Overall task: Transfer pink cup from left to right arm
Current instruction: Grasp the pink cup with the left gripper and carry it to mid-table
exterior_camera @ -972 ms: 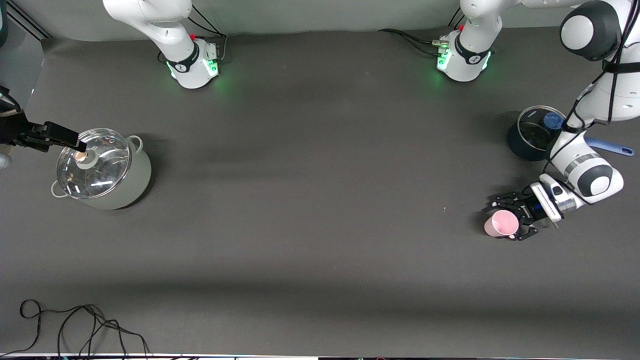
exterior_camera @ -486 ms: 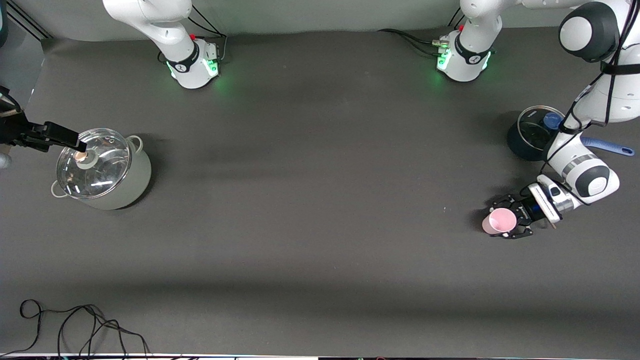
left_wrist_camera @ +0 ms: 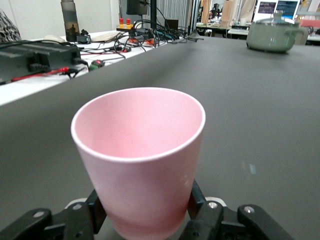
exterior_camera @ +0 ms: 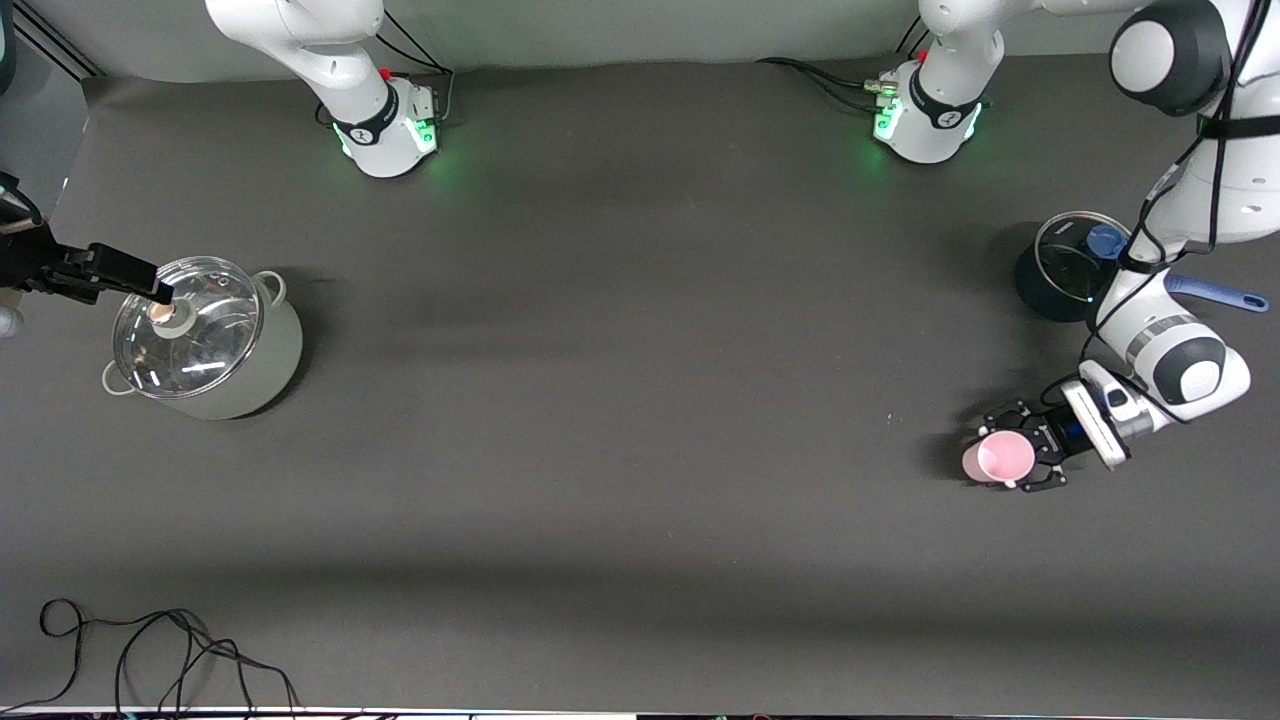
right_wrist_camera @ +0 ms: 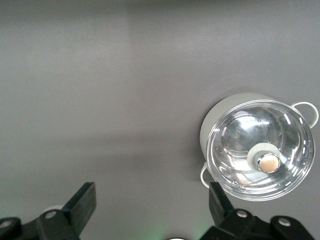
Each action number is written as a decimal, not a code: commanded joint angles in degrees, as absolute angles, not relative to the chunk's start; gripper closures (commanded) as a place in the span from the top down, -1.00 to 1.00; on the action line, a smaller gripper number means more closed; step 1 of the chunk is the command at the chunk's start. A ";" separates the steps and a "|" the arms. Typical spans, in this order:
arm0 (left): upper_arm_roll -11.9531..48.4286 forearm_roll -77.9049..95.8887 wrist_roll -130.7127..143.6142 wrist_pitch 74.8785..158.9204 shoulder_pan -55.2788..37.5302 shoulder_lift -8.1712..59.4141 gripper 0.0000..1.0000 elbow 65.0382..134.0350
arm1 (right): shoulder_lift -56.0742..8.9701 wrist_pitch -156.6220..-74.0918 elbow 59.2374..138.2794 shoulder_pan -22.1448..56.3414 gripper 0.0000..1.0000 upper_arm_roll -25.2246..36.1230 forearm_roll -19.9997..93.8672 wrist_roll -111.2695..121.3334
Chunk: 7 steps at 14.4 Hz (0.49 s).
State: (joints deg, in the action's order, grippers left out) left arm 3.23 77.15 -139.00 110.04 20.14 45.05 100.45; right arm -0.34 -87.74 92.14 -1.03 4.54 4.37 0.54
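Observation:
The pink cup (exterior_camera: pixel 996 459) stands upright, mouth up, at the left arm's end of the table. My left gripper (exterior_camera: pixel 1012 452), a black linkage claw, is shut on it, with a finger on each side of its lower wall. In the left wrist view the pink cup (left_wrist_camera: pixel 140 160) fills the frame between the left gripper's (left_wrist_camera: pixel 146 212) dark fingers (left_wrist_camera: pixel 96 210); its base is hidden. My right gripper (exterior_camera: pixel 140 280) waits open over the right arm's end, at the edge of a lidded pot. The right gripper (right_wrist_camera: pixel 151 192) holds nothing.
A pale green pot with a glass lid (exterior_camera: pixel 205 340) sits at the right arm's end, also seen as the pot (right_wrist_camera: pixel 260 150) and, far off, the pot (left_wrist_camera: pixel 274 35). A dark pot with a blue handle (exterior_camera: pixel 1060 270) stands by the left arm. A black cable (exterior_camera: pixel 150 650) lies at the front corner.
The left gripper's fingers closed around the pink cup, and cup and gripper shifted slightly toward the front camera. The right arm has not moved.

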 commanded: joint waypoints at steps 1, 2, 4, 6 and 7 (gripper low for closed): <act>2.37 77.87 -129.06 112.59 14.43 36.85 -0.22 103.88 | -0.53 -87.01 91.23 -0.97 0.99 5.01 5.18 0.97; 2.37 77.96 -126.85 112.76 12.85 35.00 -0.22 104.58 | -0.53 -86.92 91.23 -0.97 0.99 5.10 5.19 0.44; 2.37 77.96 -121.93 112.67 8.90 31.22 -0.22 106.16 | -0.44 -86.92 91.14 -0.88 0.99 5.10 5.27 -0.08; 2.37 77.96 -114.64 112.76 4.33 27.79 -0.22 107.14 | -0.27 -86.75 91.14 -0.88 0.99 5.01 5.36 -6.20; 2.37 77.96 -111.83 113.11 1.70 26.47 -0.23 107.31 | -0.26 -86.66 91.14 -0.88 0.99 4.92 5.36 -9.98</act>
